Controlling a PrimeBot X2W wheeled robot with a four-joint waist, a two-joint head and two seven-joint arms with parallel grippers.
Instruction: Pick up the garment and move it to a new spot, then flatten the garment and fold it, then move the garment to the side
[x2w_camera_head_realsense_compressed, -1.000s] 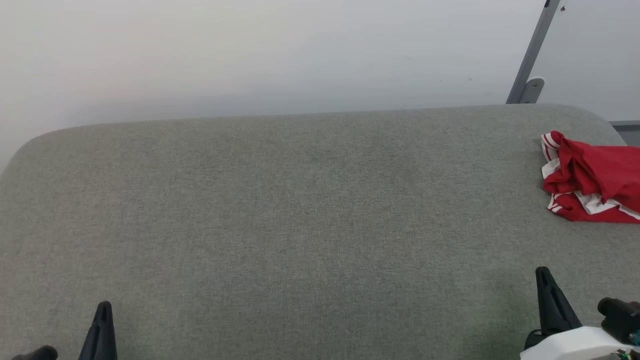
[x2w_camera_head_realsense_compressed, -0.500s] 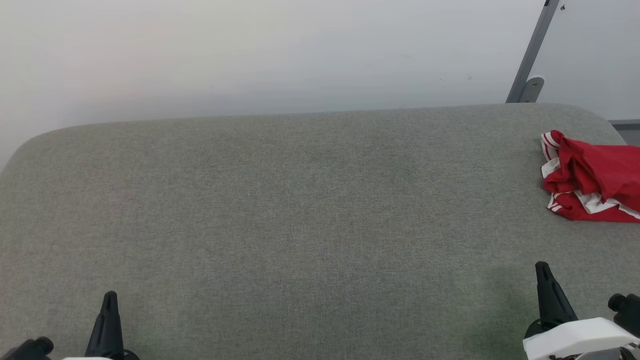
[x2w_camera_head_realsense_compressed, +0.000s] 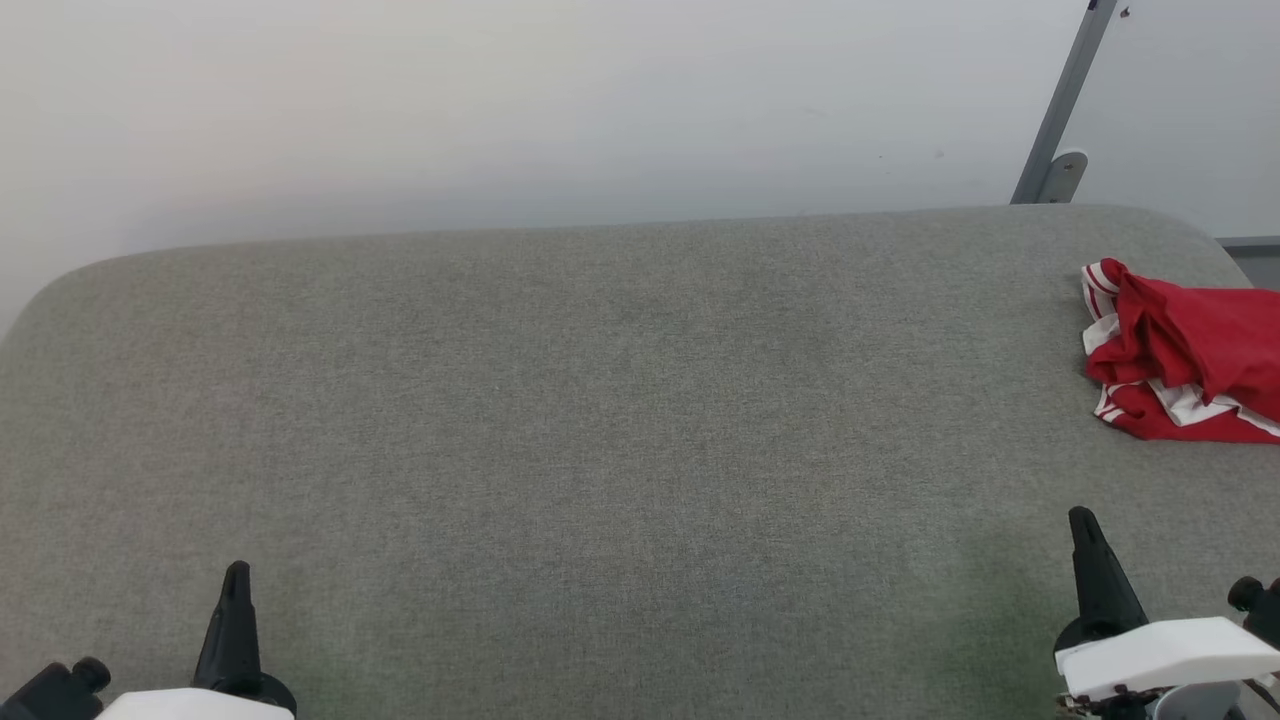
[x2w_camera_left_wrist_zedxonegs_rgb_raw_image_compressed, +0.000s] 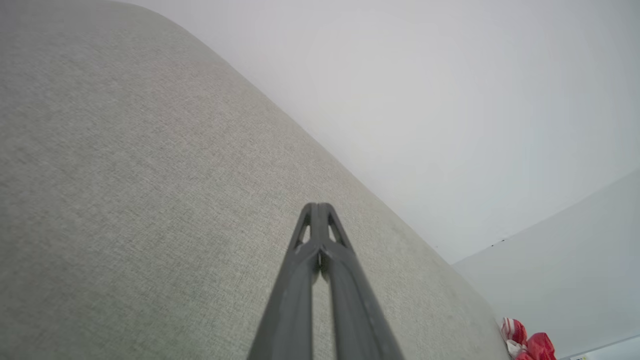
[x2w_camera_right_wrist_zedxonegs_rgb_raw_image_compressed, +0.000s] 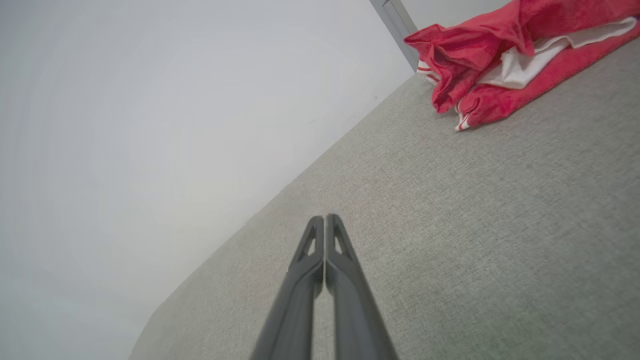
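The garment (x2w_camera_head_realsense_compressed: 1190, 350), red with white striped trim, lies crumpled at the far right of the grey fabric surface (x2w_camera_head_realsense_compressed: 600, 420), cut off by the head view's right edge. The right wrist view has it at the upper right (x2w_camera_right_wrist_zedxonegs_rgb_raw_image_compressed: 505, 55), and the left wrist view catches a small piece at the bottom right (x2w_camera_left_wrist_zedxonegs_rgb_raw_image_compressed: 525, 342). My left gripper (x2w_camera_head_realsense_compressed: 236, 575) hovers at the lower left, shut and empty, fingers pressed together (x2w_camera_left_wrist_zedxonegs_rgb_raw_image_compressed: 319, 207). My right gripper (x2w_camera_head_realsense_compressed: 1082, 520) is at the lower right, short of the garment and apart from it, also shut and empty (x2w_camera_right_wrist_zedxonegs_rgb_raw_image_compressed: 325, 220).
A pale wall (x2w_camera_head_realsense_compressed: 500, 100) rises behind the surface's rounded far edge. A grey metal post with a bracket (x2w_camera_head_realsense_compressed: 1060, 110) leans against the wall at the far right, just beyond the garment.
Both grippers have crept forward a little into the head view, showing more of their white wrists. The garment has not moved.
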